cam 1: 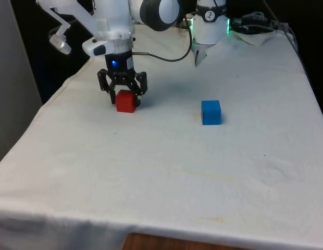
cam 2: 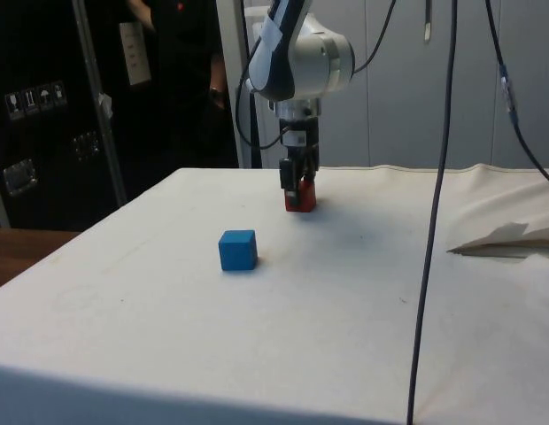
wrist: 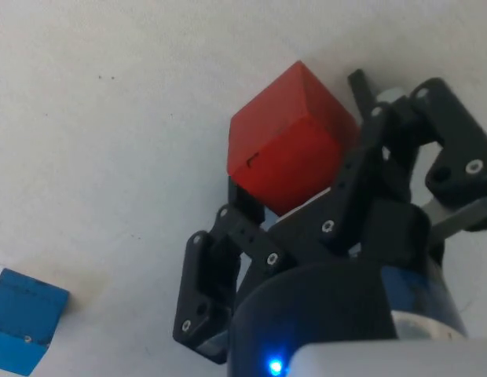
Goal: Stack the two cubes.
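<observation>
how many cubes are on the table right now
2. The red cube sits on the white cloth between the fingers of the gripper, toward the front view's left. The blue cube stands alone on the cloth toward the front view's right, apart from it.

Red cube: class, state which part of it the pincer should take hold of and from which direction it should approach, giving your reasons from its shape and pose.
Grip the red cube by two opposite upright faces, coming straight down from above. It sits flat on the white cloth, so its flat parallel sides suit two fingers, and nothing stands close beside it. The pincer is already lowered around it; the blue cube lies well apart.
</observation>
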Controlling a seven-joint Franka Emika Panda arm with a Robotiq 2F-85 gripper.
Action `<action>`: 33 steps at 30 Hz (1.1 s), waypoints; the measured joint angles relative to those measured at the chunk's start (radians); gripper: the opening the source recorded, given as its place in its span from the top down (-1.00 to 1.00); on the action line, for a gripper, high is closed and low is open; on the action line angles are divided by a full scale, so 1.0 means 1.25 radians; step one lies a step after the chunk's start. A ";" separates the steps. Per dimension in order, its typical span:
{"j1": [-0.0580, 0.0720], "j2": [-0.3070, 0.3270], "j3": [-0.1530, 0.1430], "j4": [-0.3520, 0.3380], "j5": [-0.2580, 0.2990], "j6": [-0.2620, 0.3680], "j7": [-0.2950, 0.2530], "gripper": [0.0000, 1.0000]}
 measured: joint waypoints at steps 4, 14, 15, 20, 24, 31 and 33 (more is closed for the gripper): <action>0.000 0.000 -0.001 0.001 0.000 0.000 -0.001 0.85; 0.000 0.000 -0.001 0.001 0.000 0.000 -0.002 0.97; 0.001 0.000 -0.001 0.001 0.000 0.000 -0.002 0.97; 0.002 -0.002 0.000 0.001 0.000 0.000 -0.001 0.97; 0.007 -0.013 0.000 -0.001 0.000 0.000 0.000 0.97; 0.017 -0.050 0.000 -0.015 -0.009 0.000 0.007 0.97; 0.018 -0.054 0.000 -0.016 -0.009 0.000 0.007 0.97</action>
